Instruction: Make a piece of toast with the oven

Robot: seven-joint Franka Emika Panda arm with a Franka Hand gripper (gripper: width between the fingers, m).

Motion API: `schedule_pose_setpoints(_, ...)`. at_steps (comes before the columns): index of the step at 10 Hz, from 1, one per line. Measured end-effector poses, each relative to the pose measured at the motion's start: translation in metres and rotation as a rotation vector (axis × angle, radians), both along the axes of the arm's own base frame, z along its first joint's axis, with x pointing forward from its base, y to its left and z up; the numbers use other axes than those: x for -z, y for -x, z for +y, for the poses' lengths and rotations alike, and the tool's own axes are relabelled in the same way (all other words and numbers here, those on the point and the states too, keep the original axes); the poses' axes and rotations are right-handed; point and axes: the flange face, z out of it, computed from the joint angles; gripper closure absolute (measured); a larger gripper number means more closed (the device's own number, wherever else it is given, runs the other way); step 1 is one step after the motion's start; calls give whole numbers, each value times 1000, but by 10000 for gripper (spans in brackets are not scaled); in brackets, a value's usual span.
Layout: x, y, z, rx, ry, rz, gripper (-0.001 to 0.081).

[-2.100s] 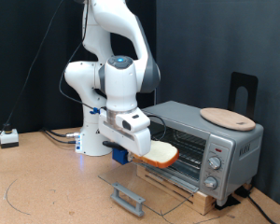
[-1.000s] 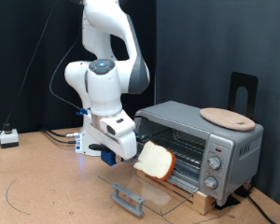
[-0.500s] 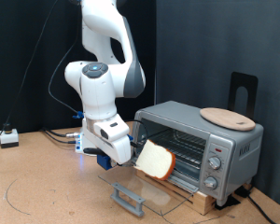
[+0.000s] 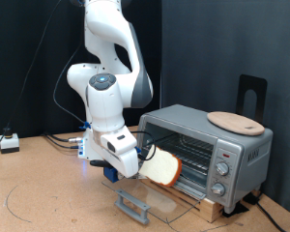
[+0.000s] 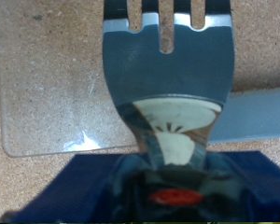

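Toast (image 4: pixel 162 167) leans tilted at the oven (image 4: pixel 218 133) mouth, over the lowered door (image 5: pixel 47 93). Claw (image 4: pixel 127 160) sits beside it, carrying a spatula (image 5: pixel 168 65); the jaws are closed on its handle.

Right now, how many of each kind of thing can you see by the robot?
Toast: 1, leaning at the open front of the oven
Oven: 1
Round wooden board: 1, on top of the oven
Gripper: 1, beside the toast
Total: 4
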Motion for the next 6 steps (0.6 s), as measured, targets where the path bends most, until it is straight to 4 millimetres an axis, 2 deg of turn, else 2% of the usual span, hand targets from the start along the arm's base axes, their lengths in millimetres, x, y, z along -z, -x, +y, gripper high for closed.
schedule_pose_setpoints(3,9,-11,-2,49,9,-6,382)
schedule_pose_setpoints(6,20,-18,6,45,-10,11,382)
